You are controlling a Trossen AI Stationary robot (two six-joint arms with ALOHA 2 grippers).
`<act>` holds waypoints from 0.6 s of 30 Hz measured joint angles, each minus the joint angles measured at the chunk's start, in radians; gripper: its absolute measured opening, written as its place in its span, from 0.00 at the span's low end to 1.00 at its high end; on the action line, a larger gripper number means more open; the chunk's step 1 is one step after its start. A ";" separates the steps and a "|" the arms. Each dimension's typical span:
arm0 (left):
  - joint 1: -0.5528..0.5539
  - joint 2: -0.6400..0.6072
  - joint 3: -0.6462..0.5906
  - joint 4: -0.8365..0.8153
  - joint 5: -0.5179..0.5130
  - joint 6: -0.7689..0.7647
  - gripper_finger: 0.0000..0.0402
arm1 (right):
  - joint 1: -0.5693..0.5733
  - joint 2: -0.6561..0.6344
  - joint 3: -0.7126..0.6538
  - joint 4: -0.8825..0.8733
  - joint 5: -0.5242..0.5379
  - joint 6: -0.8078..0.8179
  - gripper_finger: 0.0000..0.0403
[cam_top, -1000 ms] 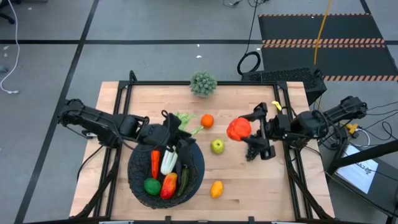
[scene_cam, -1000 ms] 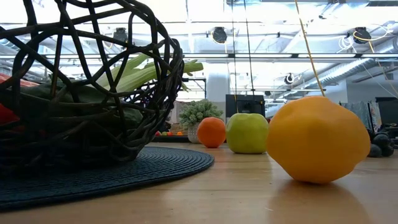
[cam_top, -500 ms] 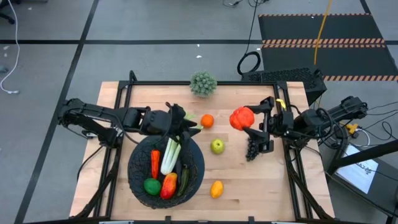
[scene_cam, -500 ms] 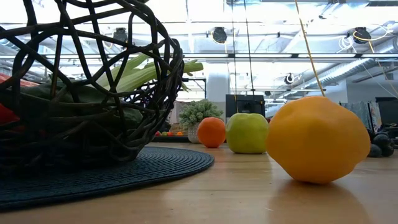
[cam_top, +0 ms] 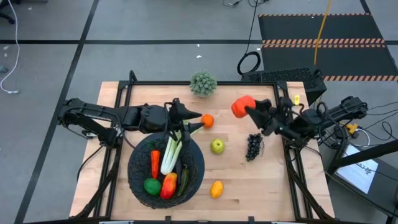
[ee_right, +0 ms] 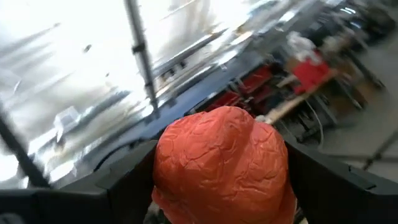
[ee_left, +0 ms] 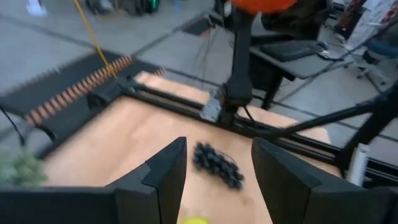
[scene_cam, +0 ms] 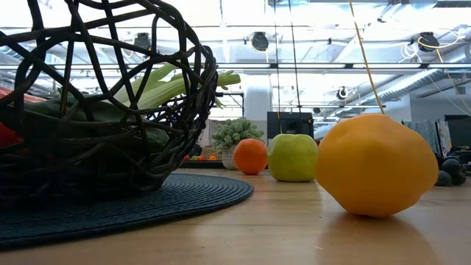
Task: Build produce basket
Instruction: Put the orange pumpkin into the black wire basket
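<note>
High view: the celery lies steeply upright in the frame, leaves up, over the basket rim at lower left. The left gripper reaches right, empty, half open.

Right wrist view: the right gripper, raised, clamps the tomato.

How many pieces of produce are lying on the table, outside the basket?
4: the orange near the left hand, the green apple mid-table, the grapes further right, the lemon near the front edge. The right hand holds the tomato aloft.
</note>
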 joint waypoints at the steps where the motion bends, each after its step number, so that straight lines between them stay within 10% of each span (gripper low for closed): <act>1: 0.000 0.000 0.000 0.017 -0.013 0.030 0.45 | 0.000 0.000 0.000 0.000 0.034 0.048 0.78; 18: 0.000 0.000 0.000 0.082 -0.112 0.114 0.80 | -0.057 0.000 0.000 0.003 0.225 0.708 0.78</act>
